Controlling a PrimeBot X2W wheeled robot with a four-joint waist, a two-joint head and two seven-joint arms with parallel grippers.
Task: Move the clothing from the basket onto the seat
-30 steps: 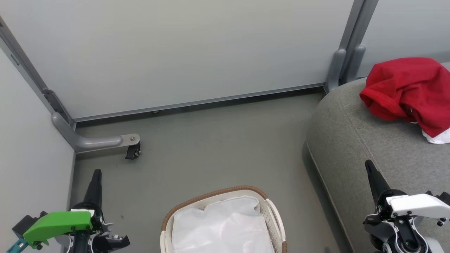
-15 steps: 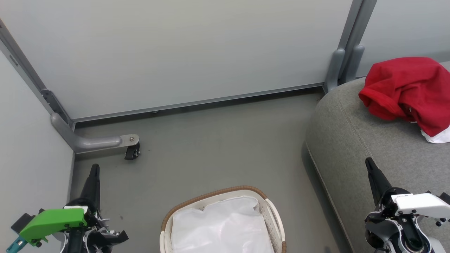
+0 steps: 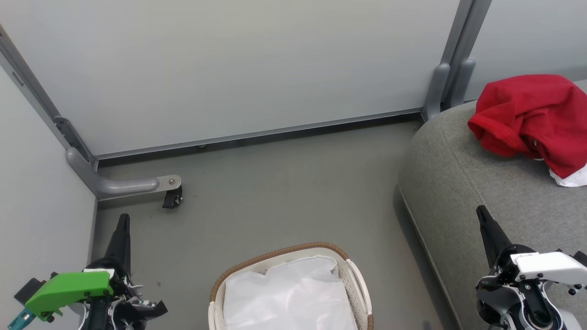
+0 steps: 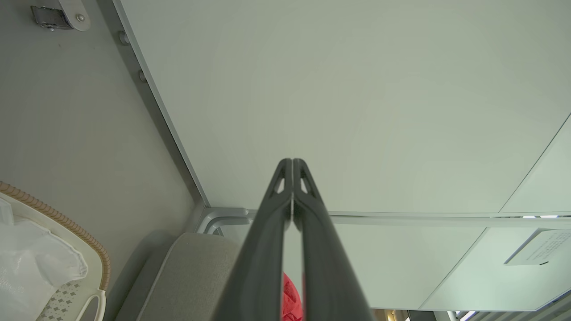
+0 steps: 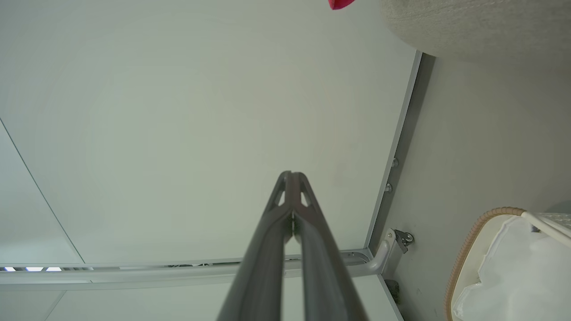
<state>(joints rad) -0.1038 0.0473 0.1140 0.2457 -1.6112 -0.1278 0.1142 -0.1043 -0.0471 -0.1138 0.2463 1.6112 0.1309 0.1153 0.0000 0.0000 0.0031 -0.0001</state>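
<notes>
Left tool [image 3: 122, 229]: we are seeing it at 7 o'clock in the head view, its two dark fingers pressed together on nothing, pointing to 12.
Right tool [image 3: 487, 225]: we are finding it at 5 o'clock, fingers likewise together and empty, showing against the near side of the seat [image 3: 458, 183].
Basket [image 3: 279, 251]: it is sitting on the floor [image 3: 284, 183] at 6 o'clock, between the tools, roughly 3 o'clock from the left one and 9 o'clock from the right. We are seeing a white liner [image 3: 289, 293] in it and no red.
Clothing [image 3: 532, 114]: it is lying heaped on the seat at 2 o'clock, well apart from the basket, white trim showing at its lower end.
Deciding relation: the heap is lying about 1 o'clock from the right tool and 2 o'clock from the left, so the right arm is nearer. Its long axis is running roughly 10 to 4 o'clock, cut by the picture's edge.
Judgement: we are reading the transfer as not yet done, the heap still being on the seat.
View differences: the wrist views are showing the fingertips meeting, which the head view is leaving unclear. The head view is giving the heap's spread, the wrists a red sliver.
</notes>
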